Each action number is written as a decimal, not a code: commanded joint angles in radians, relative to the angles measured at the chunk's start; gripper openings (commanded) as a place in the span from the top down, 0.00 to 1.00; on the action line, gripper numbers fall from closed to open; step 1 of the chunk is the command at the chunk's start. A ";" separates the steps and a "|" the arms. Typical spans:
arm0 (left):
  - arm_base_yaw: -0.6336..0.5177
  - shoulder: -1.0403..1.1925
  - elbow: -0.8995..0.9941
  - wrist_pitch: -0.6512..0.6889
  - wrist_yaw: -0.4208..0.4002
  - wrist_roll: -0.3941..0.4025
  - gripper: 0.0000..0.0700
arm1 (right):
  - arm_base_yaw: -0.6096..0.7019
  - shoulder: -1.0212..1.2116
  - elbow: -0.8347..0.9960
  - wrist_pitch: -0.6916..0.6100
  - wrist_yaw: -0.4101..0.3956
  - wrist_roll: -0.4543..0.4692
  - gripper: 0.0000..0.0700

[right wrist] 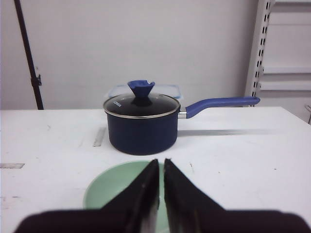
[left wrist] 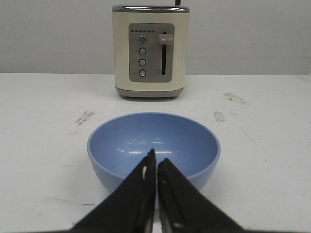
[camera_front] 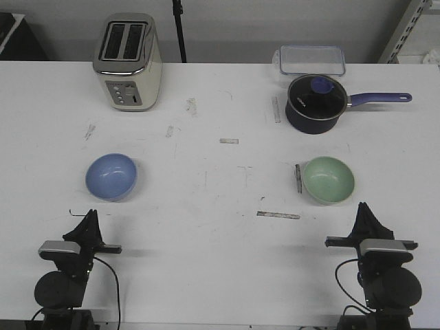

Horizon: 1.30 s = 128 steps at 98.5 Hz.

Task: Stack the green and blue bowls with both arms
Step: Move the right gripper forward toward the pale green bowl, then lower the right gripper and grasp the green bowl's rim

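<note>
The blue bowl (camera_front: 111,176) stands upright and empty at the left of the white table (camera_front: 220,227). The green bowl (camera_front: 329,180) stands upright and empty at the right. My left gripper (camera_front: 90,216) is shut and empty, near the front edge, just short of the blue bowl (left wrist: 153,148). My right gripper (camera_front: 364,209) is shut and empty, just short of the green bowl (right wrist: 114,187). In the wrist views each gripper, left (left wrist: 156,156) and right (right wrist: 161,163), points at its bowl with the jaws together.
A cream toaster (camera_front: 128,61) stands at the back left. A dark navy saucepan (camera_front: 315,103) with glass lid and purple handle stands at the back right, beyond the green bowl, with a clear lidded box (camera_front: 311,60) behind it. Tape strips mark the table.
</note>
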 commanded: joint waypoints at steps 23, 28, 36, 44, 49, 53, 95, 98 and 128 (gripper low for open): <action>0.001 -0.002 -0.022 0.013 0.001 0.008 1.00 | 0.000 0.305 0.207 -0.077 0.000 0.003 0.99; 0.001 -0.002 -0.022 0.013 0.001 0.008 1.00 | 0.000 0.366 0.246 -0.094 0.000 0.003 0.99; 0.001 -0.002 -0.022 0.013 0.001 0.008 1.00 | 0.000 0.459 0.309 -0.118 0.000 0.003 0.99; 0.001 -0.002 -0.022 0.013 0.001 0.008 1.00 | 0.000 0.542 0.367 -0.138 0.000 0.003 0.99; 0.001 -0.002 -0.022 0.013 0.001 0.008 1.00 | 0.000 0.589 0.402 -0.153 0.000 0.003 0.99; 0.001 -0.002 -0.022 0.013 0.001 0.008 1.00 | 0.000 0.623 0.431 -0.173 0.000 0.003 0.99; 0.001 -0.002 -0.022 0.013 0.001 0.008 1.00 | -0.013 0.941 0.834 -0.538 -0.004 0.037 0.99; 0.001 -0.002 -0.022 0.013 0.001 0.008 1.00 | -0.019 0.959 0.859 -0.566 -0.005 0.054 0.99; 0.001 -0.002 -0.022 0.013 0.001 0.008 1.00 | -0.148 1.097 0.975 -0.724 -0.117 0.197 0.98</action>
